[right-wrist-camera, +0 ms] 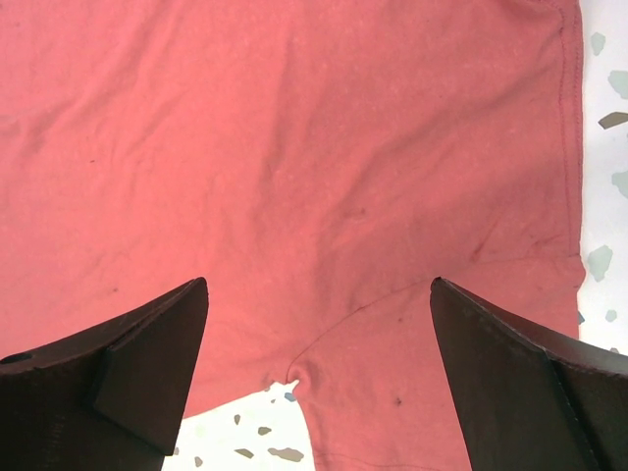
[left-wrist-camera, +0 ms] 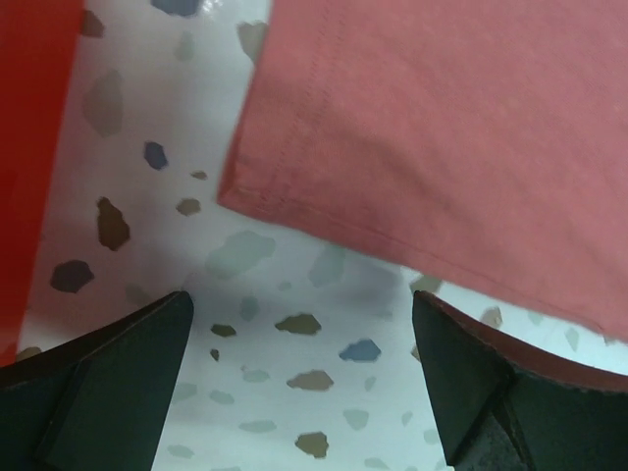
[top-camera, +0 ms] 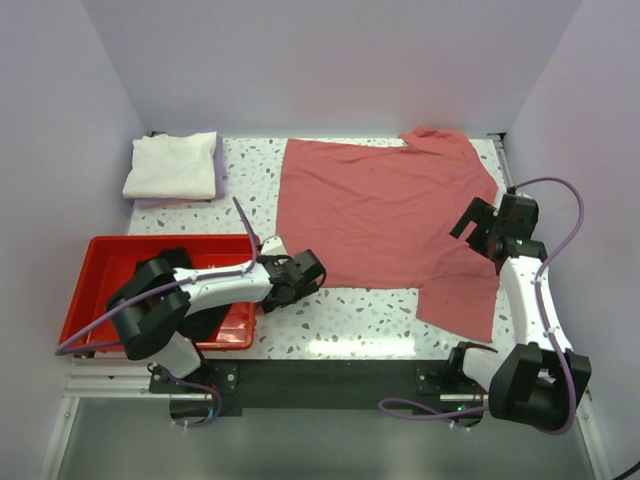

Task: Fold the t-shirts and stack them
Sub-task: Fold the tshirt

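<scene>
A dusty red t-shirt (top-camera: 380,215) lies spread flat on the speckled table, one sleeve hanging toward the near right. My left gripper (top-camera: 300,272) is open and empty, low over bare table just short of the shirt's near left hem corner (left-wrist-camera: 442,128). My right gripper (top-camera: 480,225) is open and empty above the shirt's right side; in the right wrist view the shirt (right-wrist-camera: 294,147) fills the frame, with the sleeve's armpit seam between the jaws. A folded cream-white shirt (top-camera: 172,165) lies on a pale lavender one (top-camera: 218,168) at the back left. A black shirt is in view in the red tray, partly under the left arm.
A rigid red plastic tray (top-camera: 100,262) sits at the near left, under the left arm; its wall shows in the left wrist view (left-wrist-camera: 29,147). Pale walls close in the table at the back and both sides.
</scene>
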Available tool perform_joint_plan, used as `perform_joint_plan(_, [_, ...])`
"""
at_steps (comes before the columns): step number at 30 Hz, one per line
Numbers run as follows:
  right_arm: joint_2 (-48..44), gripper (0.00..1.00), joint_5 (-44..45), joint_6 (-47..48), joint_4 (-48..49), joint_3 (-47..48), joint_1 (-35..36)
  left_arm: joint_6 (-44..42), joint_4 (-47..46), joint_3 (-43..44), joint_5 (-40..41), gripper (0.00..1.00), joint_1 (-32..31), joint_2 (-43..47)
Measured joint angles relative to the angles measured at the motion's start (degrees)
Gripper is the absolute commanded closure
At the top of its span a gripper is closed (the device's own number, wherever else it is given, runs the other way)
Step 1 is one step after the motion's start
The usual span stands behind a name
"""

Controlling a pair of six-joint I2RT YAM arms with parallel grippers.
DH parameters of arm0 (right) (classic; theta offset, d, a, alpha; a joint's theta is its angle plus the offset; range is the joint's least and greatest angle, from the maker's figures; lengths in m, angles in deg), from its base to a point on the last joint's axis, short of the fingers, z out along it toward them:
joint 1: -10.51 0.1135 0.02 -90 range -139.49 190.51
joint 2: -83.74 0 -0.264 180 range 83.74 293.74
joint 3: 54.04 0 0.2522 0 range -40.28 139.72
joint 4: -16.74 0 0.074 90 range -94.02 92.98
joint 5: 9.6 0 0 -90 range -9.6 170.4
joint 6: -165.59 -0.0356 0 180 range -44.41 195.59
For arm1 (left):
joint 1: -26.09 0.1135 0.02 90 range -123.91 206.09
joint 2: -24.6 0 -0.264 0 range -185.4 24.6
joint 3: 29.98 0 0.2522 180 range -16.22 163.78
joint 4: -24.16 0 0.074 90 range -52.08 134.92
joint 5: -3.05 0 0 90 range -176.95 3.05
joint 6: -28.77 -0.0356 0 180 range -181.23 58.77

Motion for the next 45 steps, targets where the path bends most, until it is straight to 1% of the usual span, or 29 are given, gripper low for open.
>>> perform_joint_plan(2, [0.04,0.01,-0.22,0.15,0.02,0.0,0.0,1.22,0.2,0.42,0.44,0.06,1.07,-1.09])
perform_joint_plan(7, [0.63,0.01,-1.38,0.28,0.42,0.0,0.02,2.27,-1.75,0.46,0.48,0.12,3.67,-1.29])
perform_joint_plan(8, [0.66,0.01,-1.4,0.28,0.42,0.0,0.02,2.34,-2.12,0.5,0.52,0.16,3.98,-1.4])
perform_joint_plan(10, [0.66,0.01,-1.38,0.28,0.42,0.0,0.02,2.34,-2.36,0.66,0.7,0.2,4.52,-1.75])
perform_joint_plan(11, [0.66,0.01,-1.38,0.28,0.46,0.0,0.02,2.32,-2.58,0.7,0.79,0.28,4.85,-1.92])
perform_joint_plan(13, [0.66,0.01,-1.36,0.28,0.46,0.0,0.02,2.23,-2.54,1.03,1.07,0.34,5.4,-2.47])
perform_joint_plan(14, [0.66,0.01,-1.36,0.28,0.48,0.0,0.02,2.27,-2.69,1.16,1.25,0.41,5.55,-2.71])
perform_joint_plan(16, [0.66,0.01,-1.36,0.28,0.48,0.0,0.02,2.23,-2.84,1.57,1.66,0.49,5.81,-3.39])
perform_joint_plan(20, [0.68,0.01,-1.38,0.28,0.52,0.0,0.02,1.88,-3.56,2.38,2.19,0.58,6.43,-4.61])
perform_joint_plan(24, [0.76,0.01,-1.38,0.28,0.55,0.0,0.02,1.7,-4.15,3.21,2.25,0.65,6.82,-5.64])
perform_joint_plan(26, [0.76,0.01,-1.36,0.28,0.55,0.0,0.02,1.7,-4.5,3.28,2.27,0.75,7.04,-5.81])
perform_joint_plan(28, [0.76,0.01,-1.36,0.28,0.55,0.0,0.02,1.51,-4.92,3.28,2.27,0.88,7.1,-6.01])
perform_joint_plan(29, [0.76,0.01,-1.36,0.28,0.55,0.0,0.02,1.4,-5.07,3.28,2.25,0.99,7.1,-6.08])
perform_joint_plan(30, [0.76,0.01,-1.33,0.28,0.55,0.0,0.02,1.4,-5.22,3.26,2.21,1.0,7.1,-6.1])
perform_joint_plan(38, [0.15,0.01,-0.15,-0.2,-0.61,-0.22,0.02,0.96,-6.8,2.29,1.97,1.0,7.15,-5.46])
perform_joint_plan(45, [-6.73,0.01,-1.33,-2.38,-2.86,-4.76,0.02,0.37,-8.7,-1.29,0.66,1.0,7.37,-2.16])
